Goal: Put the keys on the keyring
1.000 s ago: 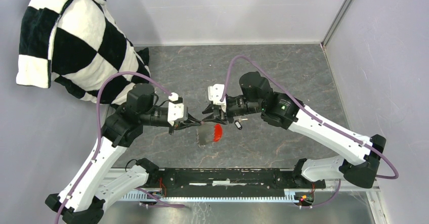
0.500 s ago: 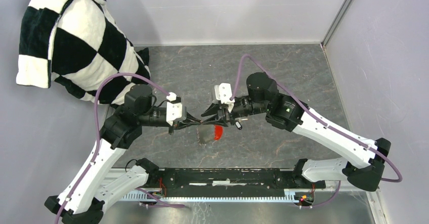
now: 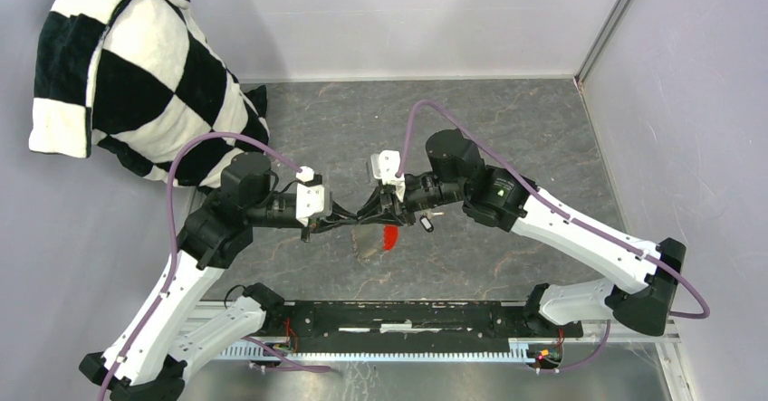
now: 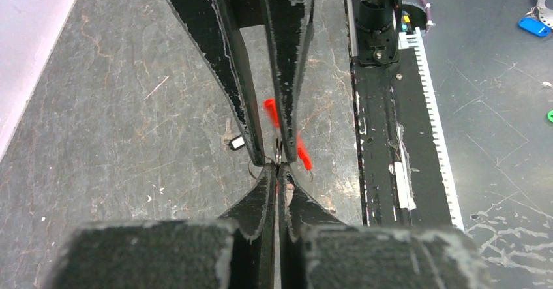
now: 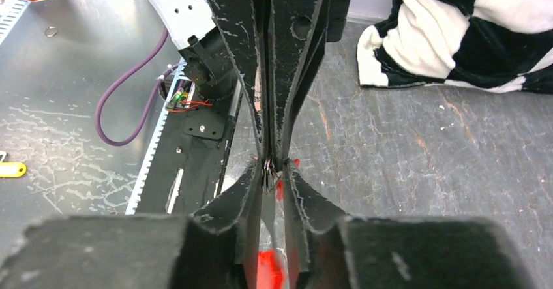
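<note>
Left gripper [image 3: 350, 224]: pressed together on the keyring [image 5: 267, 165], tip to tip with the right gripper [image 3: 369, 214].
Right gripper: its own wrist view shows you jaws a narrow gap apart; whether they pinch anything, you cannot tell.
Red fob [image 3: 389, 237]: just below both tips from above (the left wrist view gives you only two red slivers beside a finger).
Black key [image 4: 236, 142]: flat on the table [image 3: 507, 129], near the tips; the left wrist view shows its blade plainest.
</note>
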Tool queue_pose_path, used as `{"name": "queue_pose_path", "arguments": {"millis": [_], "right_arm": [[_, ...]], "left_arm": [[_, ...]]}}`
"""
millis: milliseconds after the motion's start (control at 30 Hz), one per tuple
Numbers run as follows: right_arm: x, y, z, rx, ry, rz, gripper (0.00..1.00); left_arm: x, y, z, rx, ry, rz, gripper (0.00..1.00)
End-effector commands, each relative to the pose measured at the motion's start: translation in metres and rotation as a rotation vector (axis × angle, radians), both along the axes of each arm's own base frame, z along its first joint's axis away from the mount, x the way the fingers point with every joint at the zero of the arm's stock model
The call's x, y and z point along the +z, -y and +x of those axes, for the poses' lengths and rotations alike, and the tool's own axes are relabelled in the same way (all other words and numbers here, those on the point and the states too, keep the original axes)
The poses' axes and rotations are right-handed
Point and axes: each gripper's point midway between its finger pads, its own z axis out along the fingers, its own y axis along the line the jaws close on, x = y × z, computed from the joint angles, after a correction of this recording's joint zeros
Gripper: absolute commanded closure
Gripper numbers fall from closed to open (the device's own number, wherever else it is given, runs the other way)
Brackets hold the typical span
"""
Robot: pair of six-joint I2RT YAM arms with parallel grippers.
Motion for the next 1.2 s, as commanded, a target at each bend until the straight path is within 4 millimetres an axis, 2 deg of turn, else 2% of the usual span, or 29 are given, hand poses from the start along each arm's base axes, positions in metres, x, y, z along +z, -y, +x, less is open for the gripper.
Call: {"name": "queue_pose_path", "arguments": {"millis": [0,100,200,233,300,333,433,633,867,1000,1167], "right_arm": [[0.021,-0.002,0.001,0.003,0.031,0.040,0.85],[0.021,-0.002,0.002,0.002,0.034,0.045,0.95],[0.022,-0.002,0.003,-0.006,0.041,0.051,1.00],[0.024,-0.001,0.003,-0.008,0.045,0.057,1.00],[0.025,-0.001,0.004,-0.016,0.047,0.067,0.99],[0.027,-0.001,0.004,-0.021,0.052,0.077,1.00],[0.030,0.001,0.004,-0.029,0.059,0.112,1.00],[0.038,0.006,-0.008,0.011,0.066,0.175,1.00],[0.044,0.002,-0.012,0.012,0.019,0.270,1.00],[0.045,0.004,-0.011,-0.021,-0.023,0.361,0.99],[0.052,0.011,-0.008,-0.084,-0.072,0.506,0.99]], "left_arm": [[0.014,0.003,-0.003,-0.019,0.023,-0.047,0.98],[0.013,0.003,-0.004,-0.023,0.017,-0.047,0.98],[0.012,0.004,-0.005,-0.028,0.009,-0.045,0.97],[0.012,0.004,-0.005,-0.030,0.003,-0.043,0.91],[0.012,0.003,-0.006,-0.032,0.000,-0.042,0.70],[0.012,0.003,-0.007,-0.031,-0.001,-0.040,0.64],[0.013,-0.001,-0.003,-0.014,0.037,-0.016,0.56],[0.008,-0.013,0.013,0.025,0.203,0.082,0.54],[0.003,-0.002,-0.006,-0.059,0.075,0.020,0.56],[0.006,0.000,-0.006,-0.025,0.007,-0.018,0.59],[0.011,0.001,-0.005,-0.007,0.008,-0.044,0.60]]}}
